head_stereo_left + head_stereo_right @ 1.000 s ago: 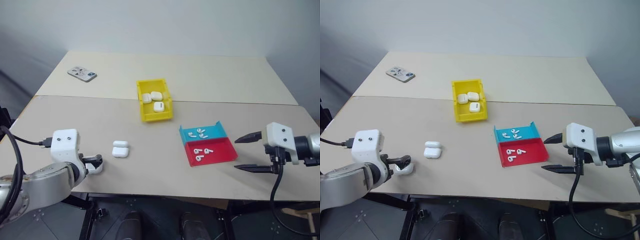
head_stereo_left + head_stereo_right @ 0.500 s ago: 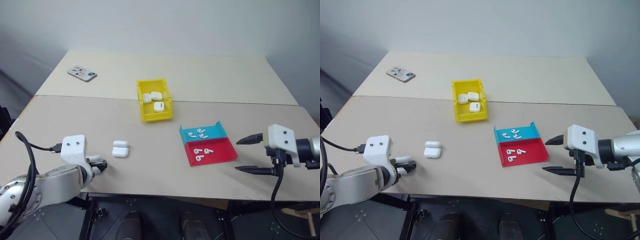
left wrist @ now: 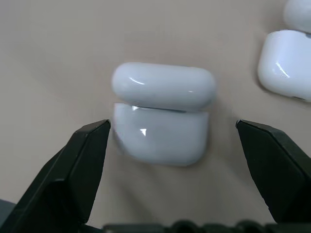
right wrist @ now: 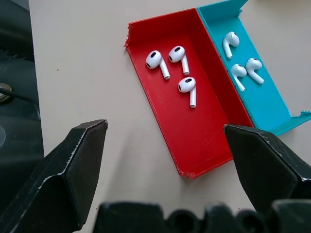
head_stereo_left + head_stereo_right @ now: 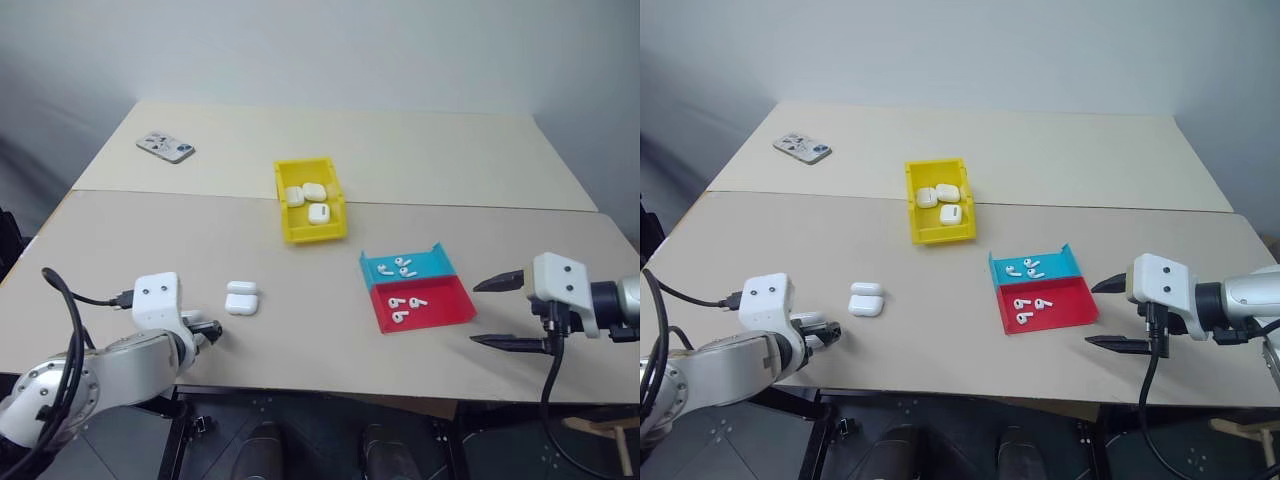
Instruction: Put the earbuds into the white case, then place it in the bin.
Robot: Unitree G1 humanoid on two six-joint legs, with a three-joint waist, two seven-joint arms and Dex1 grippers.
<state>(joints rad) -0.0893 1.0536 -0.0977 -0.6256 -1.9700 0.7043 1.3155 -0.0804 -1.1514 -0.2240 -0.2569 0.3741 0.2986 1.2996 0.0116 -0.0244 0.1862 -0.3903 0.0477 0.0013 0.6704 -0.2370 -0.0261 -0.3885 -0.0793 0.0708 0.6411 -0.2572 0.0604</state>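
White case (image 3: 163, 116) lies open on table; six earbuds (image 4: 172, 65) in red/blue trays; yellow bin (image 5: 310, 200) holds three cases.

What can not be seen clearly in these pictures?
- White case between the open left jaws, left wrist view: whether earbuds lie inside; its inside faces away.
- Second case, same view: cut off by the picture's edge.
- Cases in the yellow bin, head views: too small to tell their lids.
- Phone: its pattern is too small.

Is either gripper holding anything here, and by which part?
Nothing is held. The left gripper stands open around a white case without touching it; the right gripper is open.
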